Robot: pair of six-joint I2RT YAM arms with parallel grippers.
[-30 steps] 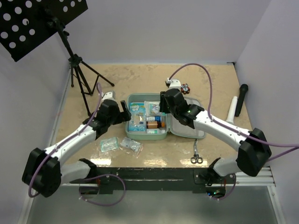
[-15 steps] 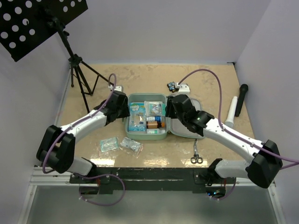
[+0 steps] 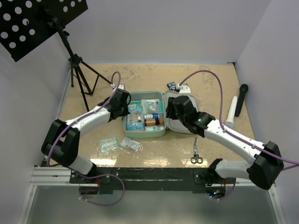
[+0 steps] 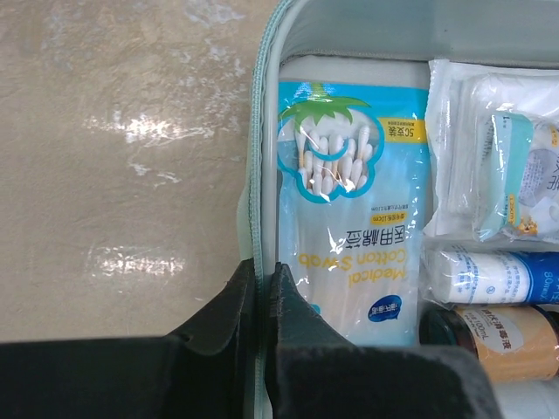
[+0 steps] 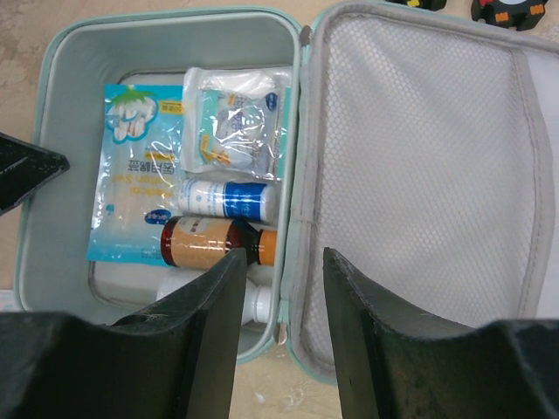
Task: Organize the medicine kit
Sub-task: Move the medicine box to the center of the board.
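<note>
Two arms: both at medicine kit (image 5: 419, 157).
Kit place: open flat, middle of table (image 3: 140, 77); tray left, mesh lid right.
Left gripper (image 4: 261, 288): pinched on tray's left rim.
Right gripper (image 5: 284, 271): jaws apart above hinge, grasping nothing.
</note>
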